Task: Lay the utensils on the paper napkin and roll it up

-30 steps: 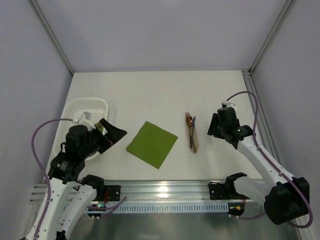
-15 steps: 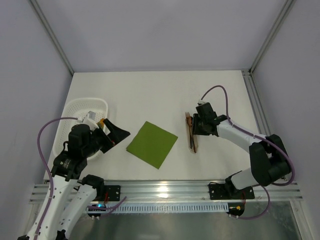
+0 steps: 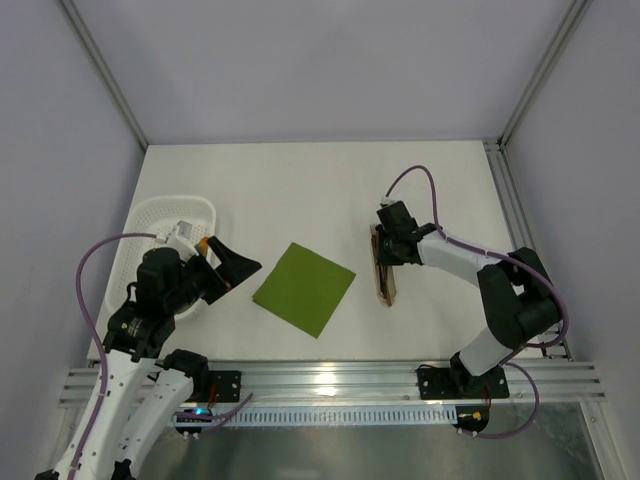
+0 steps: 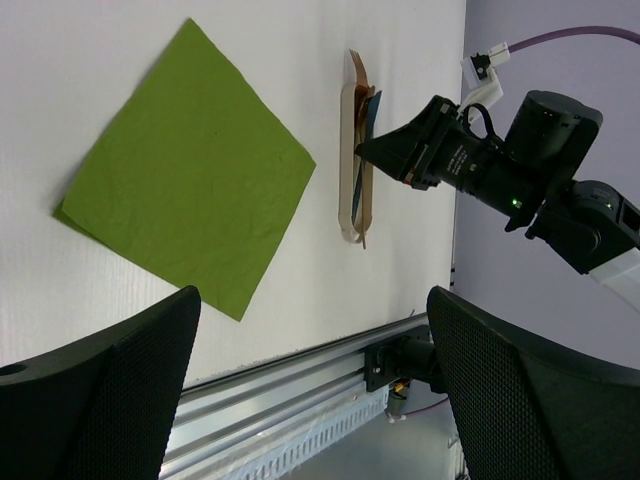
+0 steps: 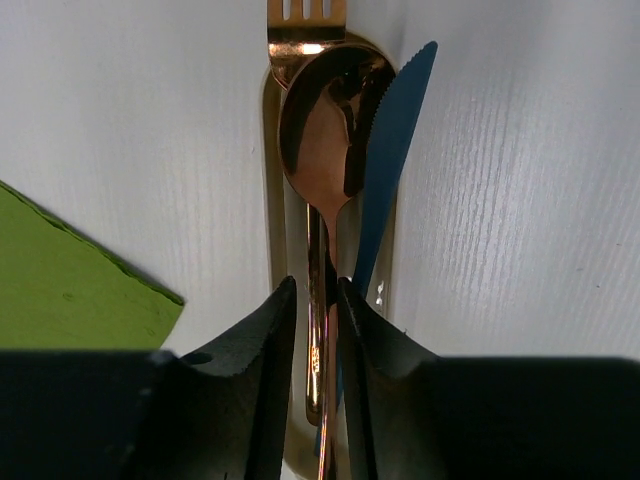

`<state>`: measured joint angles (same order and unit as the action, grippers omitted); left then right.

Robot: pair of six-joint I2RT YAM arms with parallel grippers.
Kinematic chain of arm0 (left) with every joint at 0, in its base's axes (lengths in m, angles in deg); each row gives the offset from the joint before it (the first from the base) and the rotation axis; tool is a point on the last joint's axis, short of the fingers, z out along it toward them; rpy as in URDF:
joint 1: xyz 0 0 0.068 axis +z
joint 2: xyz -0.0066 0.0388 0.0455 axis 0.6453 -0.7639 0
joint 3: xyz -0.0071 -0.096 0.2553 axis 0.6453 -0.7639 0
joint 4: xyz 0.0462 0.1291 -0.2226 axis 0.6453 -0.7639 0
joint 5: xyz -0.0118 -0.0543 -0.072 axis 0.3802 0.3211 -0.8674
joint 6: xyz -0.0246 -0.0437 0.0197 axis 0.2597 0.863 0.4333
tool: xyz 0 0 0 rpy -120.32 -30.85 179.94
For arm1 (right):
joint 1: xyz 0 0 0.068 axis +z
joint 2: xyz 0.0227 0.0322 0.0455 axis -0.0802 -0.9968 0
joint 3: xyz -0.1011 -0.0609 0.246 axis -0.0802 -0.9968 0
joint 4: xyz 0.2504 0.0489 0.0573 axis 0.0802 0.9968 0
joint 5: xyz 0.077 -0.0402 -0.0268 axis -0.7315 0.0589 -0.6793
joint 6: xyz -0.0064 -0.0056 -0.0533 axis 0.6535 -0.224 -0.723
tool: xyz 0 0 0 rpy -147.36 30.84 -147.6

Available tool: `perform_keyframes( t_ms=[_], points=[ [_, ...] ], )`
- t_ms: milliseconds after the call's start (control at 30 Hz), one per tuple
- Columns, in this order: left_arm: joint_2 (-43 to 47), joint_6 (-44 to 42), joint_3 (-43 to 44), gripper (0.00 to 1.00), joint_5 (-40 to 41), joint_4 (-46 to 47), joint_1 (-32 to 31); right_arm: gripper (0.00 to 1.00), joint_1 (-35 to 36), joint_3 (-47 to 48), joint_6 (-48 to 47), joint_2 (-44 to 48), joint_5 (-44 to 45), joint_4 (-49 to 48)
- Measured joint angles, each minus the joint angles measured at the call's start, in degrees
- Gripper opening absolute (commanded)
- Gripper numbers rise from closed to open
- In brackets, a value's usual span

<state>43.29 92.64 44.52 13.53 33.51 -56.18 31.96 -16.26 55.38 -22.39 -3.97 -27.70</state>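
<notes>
– Between the right gripper [image 5: 318, 300] fingers [image 5: 270, 340]: what do you log?

– Thin handle of the copper spoon [image 5: 335, 110], running straight out past the tips. Fingers drawn close, one on each side of it. Only a sliver of gap shows; whether they actually pinch the handle, I cannot tell.

– Ahead of the tips?

– Spoon bowl, face up. Fork [image 5: 305, 15] under it, tines poking out beyond the bowl. A blue serrated knife [image 5: 395, 130] lies slanted along one side, touching the spoon. All three rest on a pale beige oblong holder [image 5: 270, 200], flat on the white table [image 5: 500, 200].

– Napkin?

– Green paper napkin [image 5: 60, 290], flat and unrolled, off to the side of the fingers toward the other arm. Its corner is near the holder, not touching. No utensil on it.

– Left gripper [image 4: 315, 390]?

– Fingers [image 4: 110, 400] spread wide, nothing between them, held above the table. Napkin lies out ahead of them; holder and utensils lie beyond that. White mesh basket [image 3: 150, 215] sits behind these fingers, at the table's edge.
</notes>
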Motion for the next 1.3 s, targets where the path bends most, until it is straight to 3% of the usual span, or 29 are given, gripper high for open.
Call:
perform_keyframes(
  t_ms=[167,333,867,1067,1300],
  points=[
    [-0.44,0.00,-0.72,0.95,-0.59,0.92,0.00,0.21,0.20,0.26,-0.15,-1.22,0.57,-0.09],
    [-0.59,0.02,-0.90,0.95,-0.74,1.05,0.00,0.04,0.26,0.37,-0.44,-1.84,1.03,-0.33],
    [-0.57,0.15,-1.09,0.93,-1.20,1.42,0.00,0.04,1.64,0.63,-0.90,1.46,3.54,0.48],
    [-0.57,0.70,-1.14,0.91,0.61,1.18,0.00,0.04,6.71,4.66,1.09,5.53,6.51,2.95],
    [-0.59,3.13,-1.14,0.92,7.02,-2.32,0.00,0.04,16.09,12.41,7.45,2.43,9.01,3.19]
  ],
)
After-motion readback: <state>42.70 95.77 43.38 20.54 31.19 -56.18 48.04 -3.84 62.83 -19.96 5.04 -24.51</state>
